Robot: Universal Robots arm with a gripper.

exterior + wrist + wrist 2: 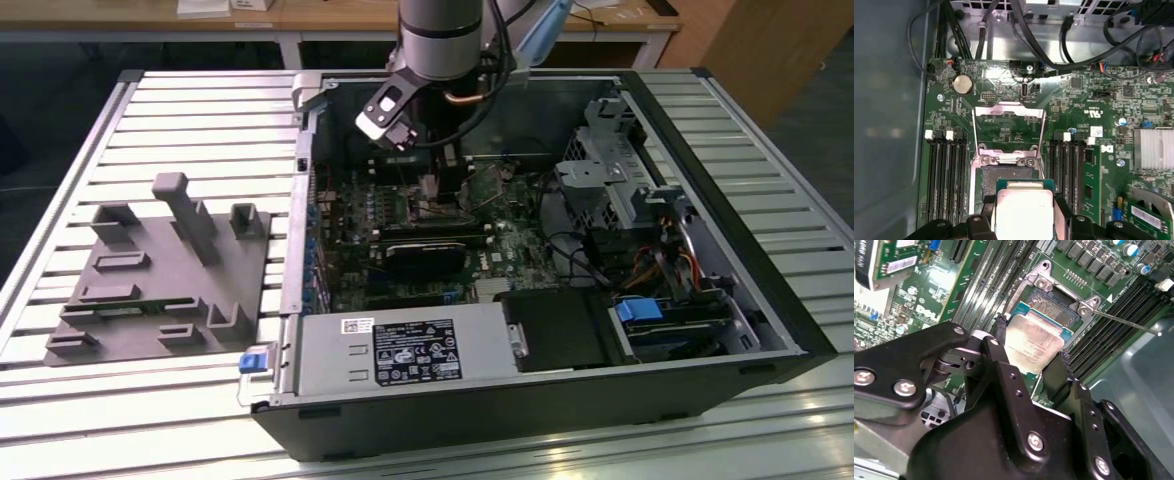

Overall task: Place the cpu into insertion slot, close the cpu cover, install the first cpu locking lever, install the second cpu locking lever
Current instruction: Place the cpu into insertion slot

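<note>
Fingers (1000, 356) of your gripper (1030, 343) are clamped on two opposite edges of the cpu (1029, 335), so the pincer is narrow and holding the chip with its pale metal face towards both wrist cameras. In the first wrist view the same grip shows: the gripper (1023, 216) has the cpu (1021, 210) between its black fingers. The chip sits over the near part of the insertion slot (988, 179). You can see the slot's dark centre (1050, 301) uncovered beyond the chip's far edge. Whether the chip touches the socket cannot be told. The cpu cover (1009, 111) stands swung open on the far side of the slot, with green board showing through its window. A thin locking lever (1126, 321) angles away from one corner of the socket, unlatched. Black memory slots (944, 180) run along both sides of the socket, and a coin battery (962, 85) lies on the motherboard (1004, 132) beyond the open cover. In the exterior view your arm (438, 35) reaches down into the open computer case (747, 250), which lies on a slatted table (200, 110). A grey parts fixture (160, 270) sits on the table to the exterior view's left of the case, and the power supply (400, 350) fills the case's near corner.
</note>
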